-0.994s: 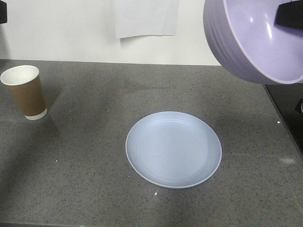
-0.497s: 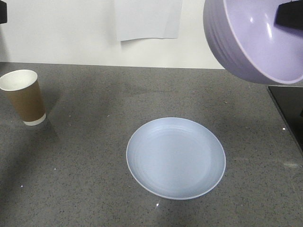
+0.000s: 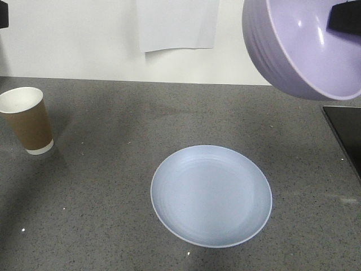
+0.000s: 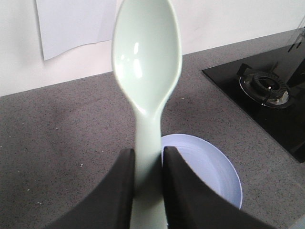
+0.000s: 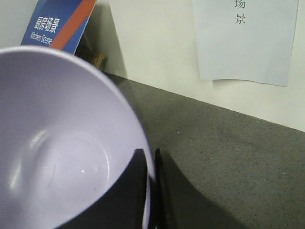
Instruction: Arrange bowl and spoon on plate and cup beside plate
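Since the cup point(image 3: 27, 119) stands upright at the left edge of the front view, well apart from the plate point(image 3: 211, 195) at lower centre, I judge it light and crushable, best taken round its middle. At upper right the bowl point(image 3: 304, 45) hangs tilted in the air. The front and right wrist views show the right gripper point(image 5: 150, 164) closed narrowly on its rim; it looks like stiff, smooth plastic that may slip. The spoon point(image 4: 145, 62) appears only in the left wrist view, upright, its handle pinched by the left gripper point(image 4: 148, 160), with the plate beyond it.
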`<state>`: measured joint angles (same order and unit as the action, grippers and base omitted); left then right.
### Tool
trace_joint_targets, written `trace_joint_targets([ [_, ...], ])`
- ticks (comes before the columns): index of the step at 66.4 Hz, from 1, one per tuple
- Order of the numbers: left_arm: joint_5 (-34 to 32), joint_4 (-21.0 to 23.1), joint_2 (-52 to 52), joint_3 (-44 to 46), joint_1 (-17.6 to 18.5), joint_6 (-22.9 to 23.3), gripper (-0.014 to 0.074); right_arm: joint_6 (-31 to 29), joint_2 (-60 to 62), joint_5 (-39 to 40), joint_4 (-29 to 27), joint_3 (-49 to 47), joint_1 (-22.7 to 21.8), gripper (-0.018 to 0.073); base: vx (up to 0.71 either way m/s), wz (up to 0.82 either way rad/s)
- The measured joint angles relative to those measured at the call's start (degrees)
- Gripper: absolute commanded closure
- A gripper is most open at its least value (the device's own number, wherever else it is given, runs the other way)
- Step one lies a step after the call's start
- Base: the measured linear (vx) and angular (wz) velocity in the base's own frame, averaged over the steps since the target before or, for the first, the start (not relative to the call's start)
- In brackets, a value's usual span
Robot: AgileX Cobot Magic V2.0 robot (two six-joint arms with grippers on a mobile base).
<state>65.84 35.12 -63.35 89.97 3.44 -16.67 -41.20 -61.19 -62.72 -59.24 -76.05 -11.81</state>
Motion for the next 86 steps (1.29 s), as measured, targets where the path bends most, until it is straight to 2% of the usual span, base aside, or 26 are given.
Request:
trace_joint_targets([
  [86,0.0,0.04,0.05,0.0,0.0,0.0,0.0603,0.0,0.0,0.0,0.0,0.0,0.0,0.0565,0.0,0.0],
])
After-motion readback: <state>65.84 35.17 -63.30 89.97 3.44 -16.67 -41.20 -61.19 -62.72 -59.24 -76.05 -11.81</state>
